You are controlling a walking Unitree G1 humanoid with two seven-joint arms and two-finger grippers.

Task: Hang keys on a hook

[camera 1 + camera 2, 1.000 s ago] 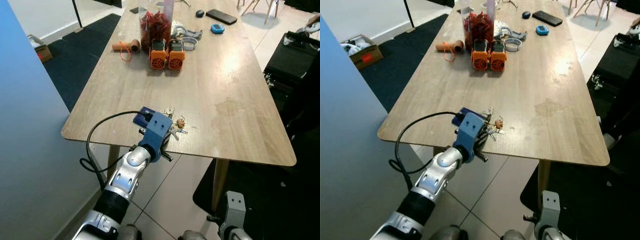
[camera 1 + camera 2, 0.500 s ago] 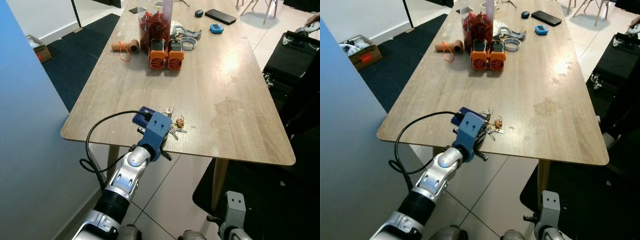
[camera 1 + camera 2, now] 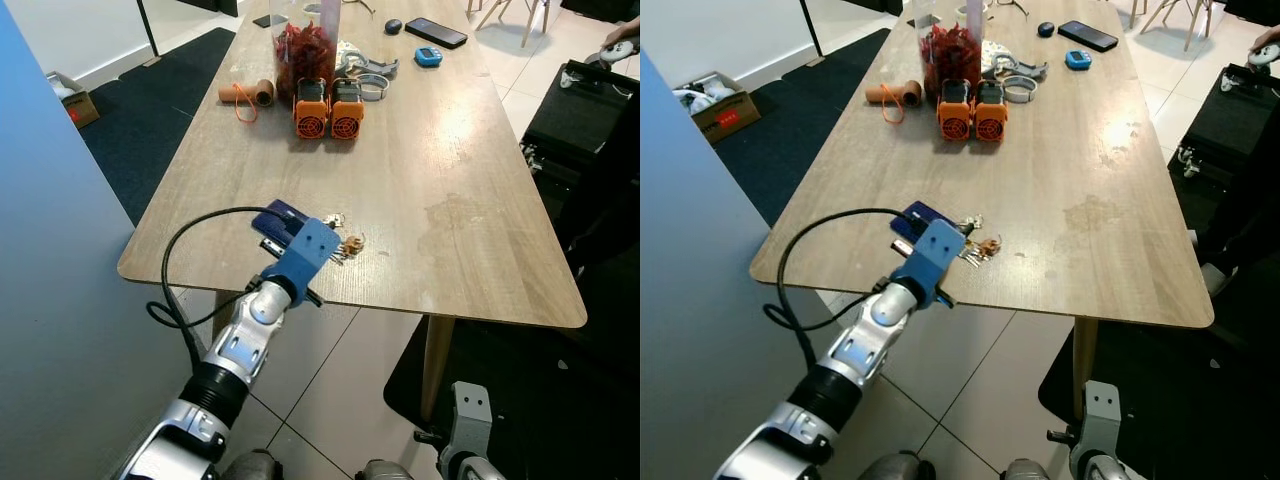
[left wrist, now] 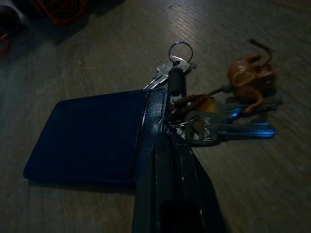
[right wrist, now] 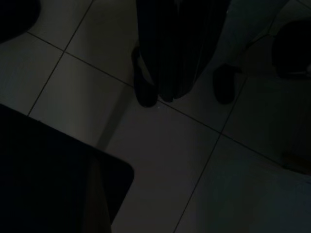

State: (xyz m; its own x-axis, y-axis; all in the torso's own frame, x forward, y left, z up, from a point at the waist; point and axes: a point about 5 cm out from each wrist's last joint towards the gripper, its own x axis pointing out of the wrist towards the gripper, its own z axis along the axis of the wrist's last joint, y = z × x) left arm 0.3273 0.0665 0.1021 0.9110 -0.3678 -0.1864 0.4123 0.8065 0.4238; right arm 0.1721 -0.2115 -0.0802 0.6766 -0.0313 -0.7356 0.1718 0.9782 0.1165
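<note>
Left pincer (image 4: 174,80), fingers pressed together, tips resting on the bunch of metal keys (image 4: 221,124) beside the flat dark-blue wallet (image 4: 90,141), near the wooden counter's (image 3: 450,150) front edge.

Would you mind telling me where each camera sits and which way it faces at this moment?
Left and right eye views: on the head, looking forward and down at the wooden table; the left arm reaches to the keys, which both views share.
Left wrist view: along the left gripper, looking at the keys and a blue wallet on the table.
Right wrist view: very dark, on the hanging right arm, facing the tiled floor past the right gripper.
</note>
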